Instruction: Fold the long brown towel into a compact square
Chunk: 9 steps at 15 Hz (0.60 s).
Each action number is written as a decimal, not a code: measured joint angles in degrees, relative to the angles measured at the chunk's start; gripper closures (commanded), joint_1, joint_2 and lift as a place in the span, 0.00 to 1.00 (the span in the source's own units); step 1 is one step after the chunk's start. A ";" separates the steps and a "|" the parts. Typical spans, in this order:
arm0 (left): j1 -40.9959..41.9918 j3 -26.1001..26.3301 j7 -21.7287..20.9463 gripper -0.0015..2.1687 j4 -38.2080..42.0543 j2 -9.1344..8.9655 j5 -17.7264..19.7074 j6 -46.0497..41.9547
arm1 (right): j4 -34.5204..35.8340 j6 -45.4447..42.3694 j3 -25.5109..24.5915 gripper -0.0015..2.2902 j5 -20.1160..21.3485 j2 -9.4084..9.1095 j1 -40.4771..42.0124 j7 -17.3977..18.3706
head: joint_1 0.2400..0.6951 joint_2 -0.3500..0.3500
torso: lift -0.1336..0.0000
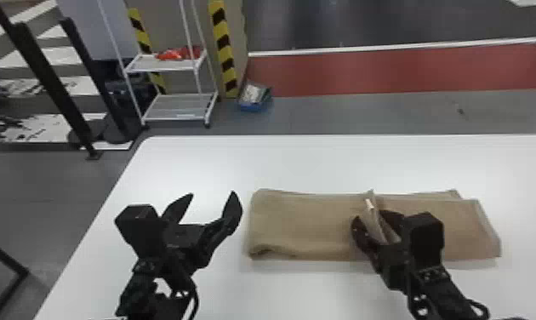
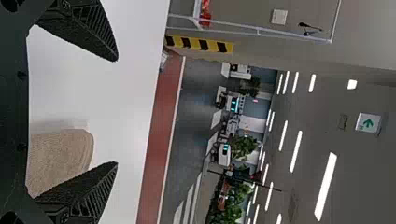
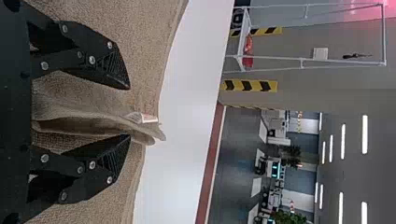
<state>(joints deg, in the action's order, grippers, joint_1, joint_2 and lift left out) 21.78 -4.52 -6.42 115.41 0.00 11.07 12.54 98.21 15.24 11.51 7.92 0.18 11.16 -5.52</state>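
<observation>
Head view, nearest the camera: the left gripper (image 1: 213,194) is over the table, near the towel's left end, with its fingers spread wide and bare space between them. The right gripper (image 1: 372,216) is over the towel, right of its middle, its fingers apart on either side of a raised flap (image 3: 93,114) of cloth rather than pressed together on it. A small white label (image 3: 148,118) sits at the flap's far edge; its print is too small to make out.

The long brown towel (image 1: 305,225) lies across the white table (image 1: 314,166) as a broad band, already layered. Its left end is a rounded fold, slightly puckered at the near corner; at the right end a lower layer peeks out past the far edge, and the hem slants. The cloth looks matte and finely woven.

Beyond the table stand a white-framed shelf rack (image 1: 165,64) with something red (image 1: 173,54) on it, a yellow-and-black striped post (image 1: 223,47) and a blue container (image 1: 254,100) on the floor. Farther off, the left wrist view shows a sign (image 2: 368,122) with a green arrow.
</observation>
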 measured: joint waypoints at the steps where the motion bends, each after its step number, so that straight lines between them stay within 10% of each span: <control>1: 0.10 -0.02 0.00 0.04 -0.01 0.00 0.00 -0.06 | 0.34 0.00 -0.22 0.05 -0.01 0.00 0.22 0.04 | 1.00 0.72 | 0.11; 9: 0.20 0.12 -0.09 0.04 -0.48 0.00 -0.08 -0.10 | -4.42 0.07 -0.58 0.17 0.63 0.00 -2.84 -0.07 | 1.00 0.70 | 0.11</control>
<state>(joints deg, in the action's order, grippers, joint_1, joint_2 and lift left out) 21.97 -4.40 -6.50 114.93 0.00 10.99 12.44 93.79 15.31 10.93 8.55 0.18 8.32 -5.59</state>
